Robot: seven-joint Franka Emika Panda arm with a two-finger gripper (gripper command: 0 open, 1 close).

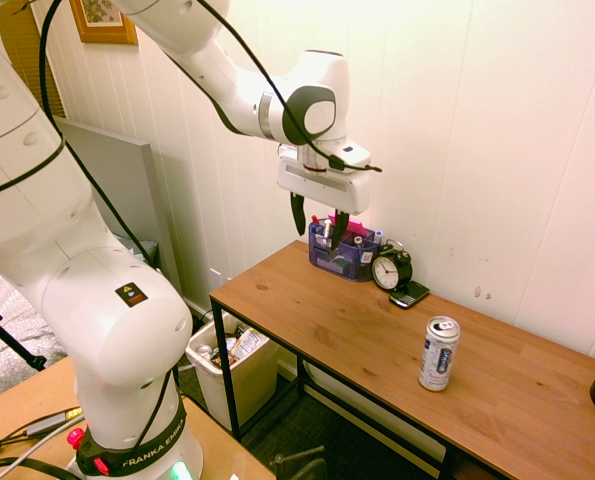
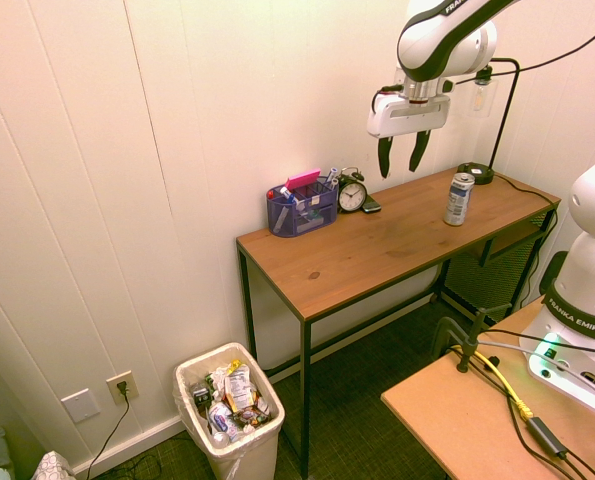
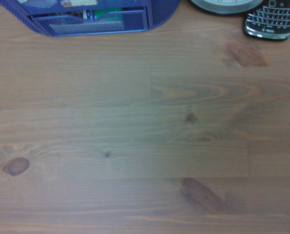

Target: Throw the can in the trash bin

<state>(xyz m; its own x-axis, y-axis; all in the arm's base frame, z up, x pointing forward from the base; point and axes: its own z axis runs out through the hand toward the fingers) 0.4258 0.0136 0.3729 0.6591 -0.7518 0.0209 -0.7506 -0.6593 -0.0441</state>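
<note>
- Gripper (image 1: 319, 232) of a white robot arm (image 2: 447, 45), fingers spread apart with nothing between them, pointing down above a wooden desk (image 1: 307, 300).
- Slim silver-white can (image 1: 439, 353) with dark blue markings, upright on the desk, well apart from the gripper.
- Off-white trash bin (image 2: 229, 412) on the floor beside one end of the desk, filled with wrappers and other rubbish (image 2: 235, 400).
- Blue-purple mesh organizer (image 2: 302, 208) on the desk, holding pens and something bright pink (image 2: 302, 180).
- Round black alarm clock (image 1: 391, 268) just beside the organizer.
- Phone (image 3: 270, 19) with a keypad, lying near the clock.
- Black lamp (image 2: 475, 173), its base on the desk; its head seems partly see-through, though the view is poor.
</note>
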